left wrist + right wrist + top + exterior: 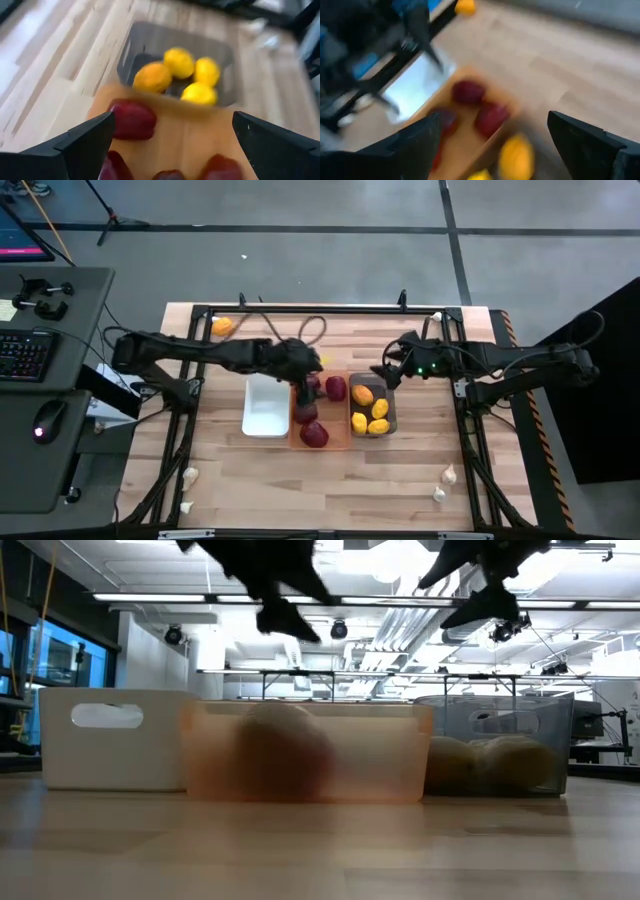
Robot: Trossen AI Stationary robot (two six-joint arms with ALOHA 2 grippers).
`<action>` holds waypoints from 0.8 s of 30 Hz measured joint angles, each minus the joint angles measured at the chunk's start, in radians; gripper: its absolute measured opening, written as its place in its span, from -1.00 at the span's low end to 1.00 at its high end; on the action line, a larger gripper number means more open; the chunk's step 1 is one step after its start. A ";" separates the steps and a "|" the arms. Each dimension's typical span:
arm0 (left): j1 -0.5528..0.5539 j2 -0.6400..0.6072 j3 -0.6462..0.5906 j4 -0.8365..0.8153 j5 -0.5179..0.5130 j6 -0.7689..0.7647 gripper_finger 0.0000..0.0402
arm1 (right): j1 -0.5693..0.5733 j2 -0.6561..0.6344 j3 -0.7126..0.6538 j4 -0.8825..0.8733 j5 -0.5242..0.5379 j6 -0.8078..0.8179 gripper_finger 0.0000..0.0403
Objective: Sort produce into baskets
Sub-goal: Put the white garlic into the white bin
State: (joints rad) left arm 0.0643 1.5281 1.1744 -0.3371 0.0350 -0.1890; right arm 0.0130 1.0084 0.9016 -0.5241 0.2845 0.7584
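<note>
L gripper (303, 376) hangs wide open & empty over orange basket (345, 442) w/ red fruit (315, 434) inside, so lift straight up before swinging to 10 o'clock lemon (222, 326); R gripper (385, 372) open, empty at grey basket's (388, 418) 12 o'clock.

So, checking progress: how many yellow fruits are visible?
5 yellow fruits: four in the grey basket, one loose on the table near its far left corner. Others may hide beneath.

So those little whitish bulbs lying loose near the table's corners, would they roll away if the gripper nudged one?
Probably a little. The whitish bulbs look lumpy rather than round, so one would likely wobble and stop rather than roll far. They lie on bare flat wood of the table some right beside the black frame rails, so a push could slide them. Being small, they may slip between wide-open fingers.
</note>
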 joint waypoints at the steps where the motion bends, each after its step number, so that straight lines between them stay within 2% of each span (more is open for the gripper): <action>1: 0.000 -0.030 0.000 -0.017 0.002 -0.021 0.94 | 0.020 0.000 0.000 -0.019 -0.037 0.040 0.74; 3: 0.000 -0.090 -0.001 -0.044 0.005 -0.053 0.94 | 0.072 0.000 0.000 -0.071 -0.100 0.103 0.74; 7: 0.000 -0.180 -0.001 -0.076 -0.010 -0.021 0.94 | 0.234 0.018 0.000 -0.201 -0.113 0.226 0.74; 11: 0.000 -0.222 -0.001 -0.068 -0.104 -0.003 0.94 | 0.393 0.083 0.000 -0.340 -0.105 0.473 0.74; 15: 0.004 -0.224 -0.002 -0.013 -0.177 0.001 0.94 | 0.533 0.192 0.000 -0.420 -0.183 0.703 0.74; 17: 0.004 -0.224 -0.002 0.043 -0.181 -0.021 0.94 | 0.602 0.255 0.000 -0.417 -0.234 0.790 0.74; 20: 0.004 -0.224 -0.002 0.102 -0.178 -0.025 0.94 | 0.683 0.355 0.000 -0.419 -0.370 0.886 0.74; 24: 0.004 -0.223 -0.002 0.126 -0.177 0.072 0.94 | 0.748 0.482 0.000 -0.444 -0.554 0.919 0.74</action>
State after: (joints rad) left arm 0.0681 1.3050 1.1721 -0.2110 -0.1423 -0.1167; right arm 0.7612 1.4907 0.9016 -0.9681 -0.2691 1.6775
